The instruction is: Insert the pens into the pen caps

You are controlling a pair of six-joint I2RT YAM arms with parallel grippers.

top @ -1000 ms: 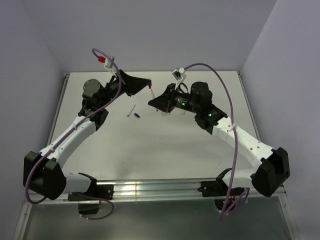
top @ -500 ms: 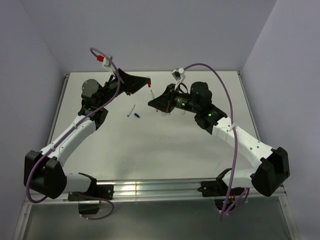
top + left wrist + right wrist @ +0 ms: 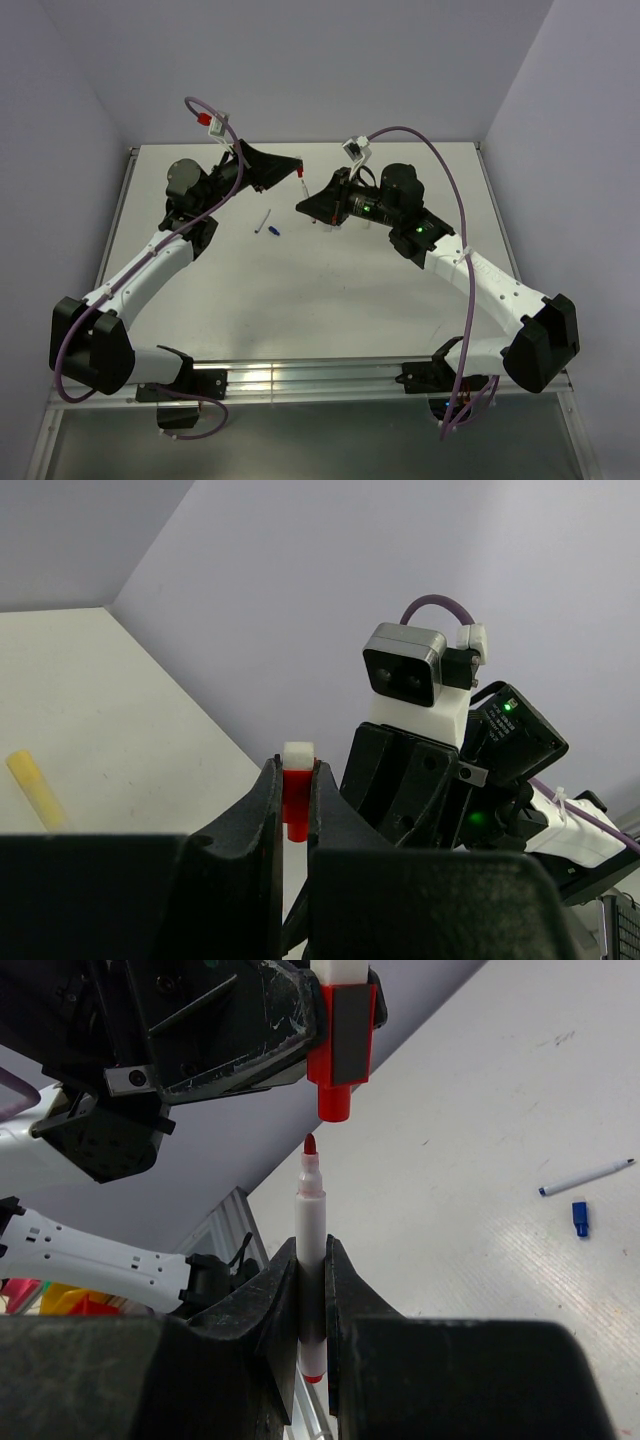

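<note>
Mid-capping here. My left gripper (image 3: 296,772) is pinched on the red cap (image 3: 335,1100). My right gripper (image 3: 311,1260) clamps the red pen (image 3: 310,1215) upright in the air, its tip just below the cap's mouth, not in. Next up, I reckon: line up and push straight together.

Over the far middle of the table (image 3: 300,300), the left gripper (image 3: 299,170) reaches in from the left and the right gripper (image 3: 300,205) from the right, their tips near each other. A cap (image 3: 340,1060) sits between the left gripper's fingers. A pen (image 3: 311,1215) stands between the right gripper's fingers, its tip not quite in line with the cap's mouth and just short of it, not touching. On the table, left of both grippers, lies a second pen (image 3: 263,221). A loose cap (image 3: 275,231) lies just beside its near end, apart from it.
</note>
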